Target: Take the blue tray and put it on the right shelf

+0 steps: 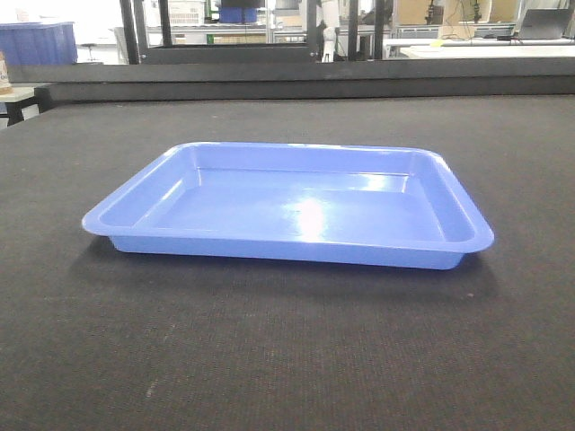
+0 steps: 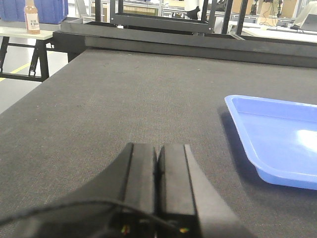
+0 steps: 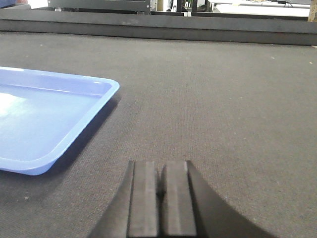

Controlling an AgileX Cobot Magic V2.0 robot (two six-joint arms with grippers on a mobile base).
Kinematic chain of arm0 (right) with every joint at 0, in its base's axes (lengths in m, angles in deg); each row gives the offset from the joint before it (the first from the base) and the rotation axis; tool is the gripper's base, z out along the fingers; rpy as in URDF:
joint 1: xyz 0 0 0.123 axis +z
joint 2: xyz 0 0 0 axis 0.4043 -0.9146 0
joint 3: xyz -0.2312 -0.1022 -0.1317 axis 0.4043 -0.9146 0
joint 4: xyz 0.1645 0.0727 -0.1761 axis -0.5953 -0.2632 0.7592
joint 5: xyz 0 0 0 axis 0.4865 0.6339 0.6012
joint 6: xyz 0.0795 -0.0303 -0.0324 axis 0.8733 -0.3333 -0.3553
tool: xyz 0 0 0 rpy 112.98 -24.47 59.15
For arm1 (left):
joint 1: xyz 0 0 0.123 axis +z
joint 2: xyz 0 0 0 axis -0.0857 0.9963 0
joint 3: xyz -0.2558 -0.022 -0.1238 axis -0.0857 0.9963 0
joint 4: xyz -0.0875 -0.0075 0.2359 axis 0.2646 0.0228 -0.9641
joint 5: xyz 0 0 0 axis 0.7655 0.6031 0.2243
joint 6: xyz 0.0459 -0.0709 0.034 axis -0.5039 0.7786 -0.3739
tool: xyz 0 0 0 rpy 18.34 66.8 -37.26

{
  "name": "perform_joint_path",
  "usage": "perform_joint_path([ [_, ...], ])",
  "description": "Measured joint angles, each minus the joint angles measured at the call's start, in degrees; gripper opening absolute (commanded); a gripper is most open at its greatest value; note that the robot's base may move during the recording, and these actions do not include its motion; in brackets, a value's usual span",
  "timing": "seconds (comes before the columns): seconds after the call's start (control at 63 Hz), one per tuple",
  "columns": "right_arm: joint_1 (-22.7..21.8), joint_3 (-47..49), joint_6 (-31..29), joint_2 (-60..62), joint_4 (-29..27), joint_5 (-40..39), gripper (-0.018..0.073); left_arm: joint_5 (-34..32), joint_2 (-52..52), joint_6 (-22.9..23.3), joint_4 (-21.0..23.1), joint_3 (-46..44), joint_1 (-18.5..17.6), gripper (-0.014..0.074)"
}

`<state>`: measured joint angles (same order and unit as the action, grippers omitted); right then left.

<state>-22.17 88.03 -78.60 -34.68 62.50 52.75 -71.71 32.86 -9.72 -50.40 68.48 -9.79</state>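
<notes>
The blue tray [image 1: 296,208] lies flat and empty on the dark mat in the middle of the front view. Its left end shows at the right of the left wrist view [image 2: 277,134], and its right end at the left of the right wrist view [image 3: 44,119]. My left gripper [image 2: 157,147] is shut with nothing in it, low over the mat to the left of the tray. On the tray's other side my right gripper [image 3: 160,163] is also shut and empty. Neither gripper shows in the front view. The right shelf is out of view.
The dark mat-covered table [image 1: 287,359] ends at a raised black back edge [image 1: 296,83]. Off its left side stand a side table with a bottle [image 2: 31,16] and dark blue bins [image 1: 36,41]. Black frames and benches fill the background.
</notes>
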Motion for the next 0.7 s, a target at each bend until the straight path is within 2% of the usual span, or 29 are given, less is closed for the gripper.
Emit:
perform_joint_path([
  [0.698,0.0,0.0,0.0,0.0,0.0,-0.5,0.0055,0.0,0.0,0.0,0.0,0.0,0.0,-0.0048],
])
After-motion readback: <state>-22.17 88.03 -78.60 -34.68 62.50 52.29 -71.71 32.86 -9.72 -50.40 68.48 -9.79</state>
